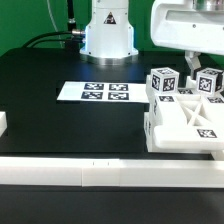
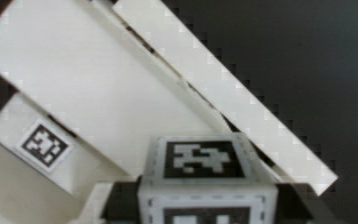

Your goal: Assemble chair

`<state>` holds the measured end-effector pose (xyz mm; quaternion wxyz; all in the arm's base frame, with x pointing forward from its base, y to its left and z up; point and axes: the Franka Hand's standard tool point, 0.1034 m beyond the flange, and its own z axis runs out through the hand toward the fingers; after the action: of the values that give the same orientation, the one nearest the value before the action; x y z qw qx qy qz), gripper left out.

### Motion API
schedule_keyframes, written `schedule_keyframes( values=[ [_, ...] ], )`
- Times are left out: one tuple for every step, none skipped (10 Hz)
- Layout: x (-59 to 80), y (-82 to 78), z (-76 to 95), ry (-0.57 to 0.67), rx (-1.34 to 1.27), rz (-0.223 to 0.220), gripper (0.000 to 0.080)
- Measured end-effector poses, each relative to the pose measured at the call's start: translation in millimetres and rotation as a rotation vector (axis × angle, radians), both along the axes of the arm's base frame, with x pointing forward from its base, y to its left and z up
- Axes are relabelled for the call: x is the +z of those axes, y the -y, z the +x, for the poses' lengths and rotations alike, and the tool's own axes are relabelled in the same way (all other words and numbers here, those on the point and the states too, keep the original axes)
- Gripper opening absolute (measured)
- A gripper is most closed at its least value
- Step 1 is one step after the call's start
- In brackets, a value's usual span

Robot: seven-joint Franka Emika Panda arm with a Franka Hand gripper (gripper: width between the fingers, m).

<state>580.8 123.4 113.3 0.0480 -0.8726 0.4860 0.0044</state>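
Observation:
The chair's white pieces stand clustered on the exterior view's right: an X-braced panel (image 1: 190,122) lying flat, with tagged square posts (image 1: 163,81) behind it. My gripper (image 1: 197,66) comes down from above onto the right-hand post (image 1: 209,84). In the wrist view my gripper (image 2: 208,200) has a dark finger on each side of this tagged post (image 2: 202,160), pressed against its sides. Beyond it a large white slab (image 2: 87,90) with one tag lies slanted across the view.
The marker board (image 1: 95,92) lies flat in the middle of the black table. A long white border rail (image 1: 90,172) runs along the front edge, with another piece (image 1: 3,122) at the exterior view's left. The robot base (image 1: 108,30) stands at the back.

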Motion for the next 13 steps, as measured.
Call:
schedule_keyframes(
  values=[
    [-0.3, 1.0, -0.8, -0.009, -0.131, 0.023, 0.0284],
    [-0.5, 0.9, -0.8, -0.017, -0.218, 0.034, 0.0284],
    [-0.5, 0.5, -0.2, -0.017, -0.269, 0.041, 0.0284],
    [-0.4, 0.0, 0.2, -0.022, -0.337, 0.047, 0.0284],
    [-0.6, 0.0, 0.1, -0.023, -0.347, 0.047, 0.0294],
    [-1.5, -0.2, -0.3, -0.024, -0.341, 0.046, 0.0294],
    [-1.9, -0.2, -0.8, -0.024, -0.303, 0.043, 0.0495],
    [-1.0, -1.7, -0.2, -0.031, -0.276, 0.042, 0.0495],
    [-1.5, -1.2, 0.0, -0.022, -0.211, 0.039, 0.0624],
    [-1.7, -1.1, 0.0, -0.013, -0.119, 0.035, 0.0624],
    [-1.8, -1.0, -0.1, -0.007, -0.057, 0.033, 0.0644],
    [-1.9, -1.0, -0.1, -0.002, -0.013, 0.031, 0.0648],
    [-2.1, -1.0, -0.6, 0.001, 0.084, 0.024, 0.0648]
  ],
)
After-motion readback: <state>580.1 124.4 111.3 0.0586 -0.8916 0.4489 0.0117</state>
